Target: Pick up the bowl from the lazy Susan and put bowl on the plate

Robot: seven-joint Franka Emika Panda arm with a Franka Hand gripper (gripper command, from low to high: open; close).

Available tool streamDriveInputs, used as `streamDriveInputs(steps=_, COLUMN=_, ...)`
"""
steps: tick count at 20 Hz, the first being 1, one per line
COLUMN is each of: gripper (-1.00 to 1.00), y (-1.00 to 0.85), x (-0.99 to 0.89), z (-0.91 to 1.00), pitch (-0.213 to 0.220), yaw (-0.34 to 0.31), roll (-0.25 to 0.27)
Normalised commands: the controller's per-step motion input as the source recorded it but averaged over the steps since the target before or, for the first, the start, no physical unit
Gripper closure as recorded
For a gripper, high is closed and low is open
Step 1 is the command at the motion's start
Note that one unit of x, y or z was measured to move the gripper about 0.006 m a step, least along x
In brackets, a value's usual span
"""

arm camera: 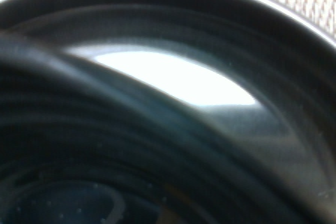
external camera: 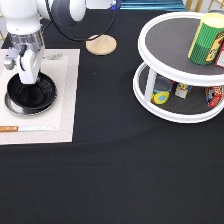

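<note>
Surface: black tablecloth (external camera: 110, 165) over the whole table; a pale woven placemat (external camera: 67, 95) lies at the exterior view's left.
Room: only a strip of background shows along the exterior view's top edge, too little to tell what it is.
Bowl: glossy black bowl (external camera: 31, 92), round, upright, with concentric ribbed rings inside. The gripper is at its rim, just over the plate (external camera: 9, 104) on the placemat. The wrist view shows the bowl's (arm camera: 150, 165) dark ribbed interior at lower left and the plate, with one bright reflection, at upper right.
Plate: shiny silver rim shows in the exterior view only as a thin crescent around the bowl's lower-left side.
Lazy Susan: white two-tier turntable (external camera: 172, 116) with dark grey surfaces, at the exterior view's right, well apart from the bowl. A green-and-yellow striped can (external camera: 205, 40) stands on its upper tier; small packages (external camera: 161, 95) on the lower tier.
Gripper: white gripper (external camera: 28, 79) points down at the bowl's far rim, tip at or inside the rim. Whether the fingers are apart or closed on the rim: cannot tell.
Other: round wooden coaster (external camera: 101, 45) near the exterior view's top; a knife (external camera: 25, 128) with a wooden handle on the placemat, just below the plate.
</note>
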Motion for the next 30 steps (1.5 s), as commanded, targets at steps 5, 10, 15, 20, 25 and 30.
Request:
streamDriveInputs(steps=5, gripper=-1.0, y=0.0, x=0.08, z=0.0, pitch=0.139, yaw=-0.103, roll=0.017)
streamDriveInputs(steps=10, gripper=-1.0, y=-0.01, x=0.21, z=0.05, pitch=0.147, yaw=-0.083, roll=0.0)
streamDriveInputs(steps=15, gripper=-1.0, y=-0.06, x=0.31, z=0.23, pitch=0.179, yaw=-0.032, roll=0.003)
streamDriveInputs(steps=20, gripper=-1.0, y=-0.04, x=0.28, z=0.59, pitch=0.166, yaw=-0.003, roll=-0.001)
streamDriveInputs(steps=25, gripper=-1.0, y=0.0, x=0.24, z=1.0, pitch=0.126, yaw=0.027, roll=-0.049)
streamDriveInputs(steps=30, gripper=-1.0, y=0.03, x=0.23, z=1.0, pitch=0.131, yaw=0.052, roll=-0.041)
